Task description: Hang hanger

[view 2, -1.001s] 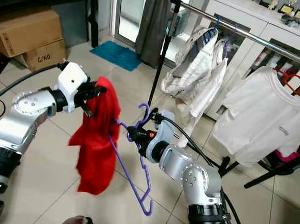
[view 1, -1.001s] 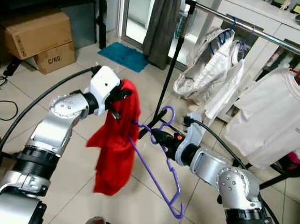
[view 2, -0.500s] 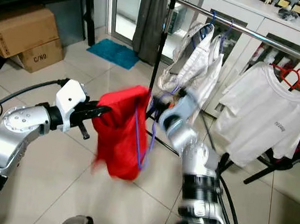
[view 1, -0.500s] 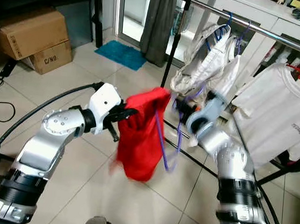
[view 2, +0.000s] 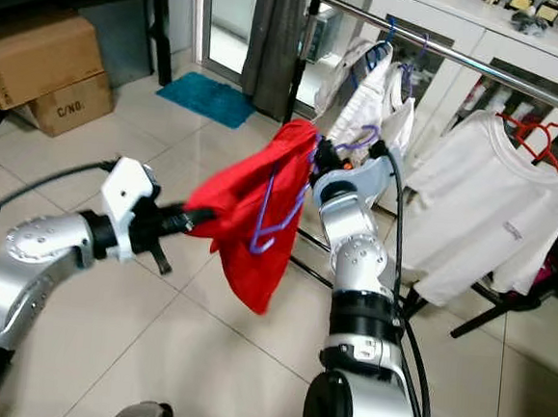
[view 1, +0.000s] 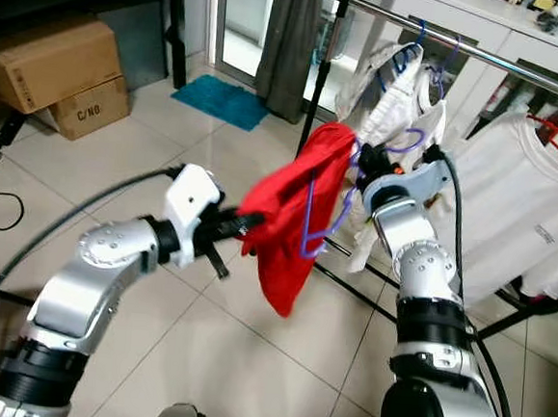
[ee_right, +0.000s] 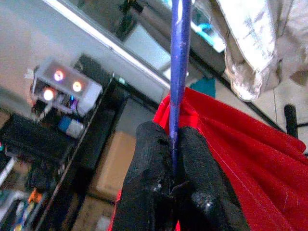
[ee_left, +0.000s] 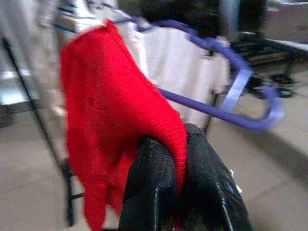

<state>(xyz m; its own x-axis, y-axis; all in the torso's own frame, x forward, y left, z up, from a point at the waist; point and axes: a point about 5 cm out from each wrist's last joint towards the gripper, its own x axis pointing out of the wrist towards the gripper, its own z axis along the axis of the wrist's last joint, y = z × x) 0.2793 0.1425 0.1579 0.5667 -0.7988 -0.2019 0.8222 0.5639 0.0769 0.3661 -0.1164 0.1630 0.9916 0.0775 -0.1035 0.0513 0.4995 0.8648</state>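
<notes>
Two clenched tools: right tool (ee_right: pixel 174 159) on purple hanger (view 1: pixel 308 232), left tool (ee_left: pixel 177 166) on red garment (view 1: pixel 293 210).

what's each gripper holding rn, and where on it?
Left gripper pinches an edge fold of the red garment. Right gripper is clamped on the thin bar of the purple hanger, which the garment is draped on.
</notes>
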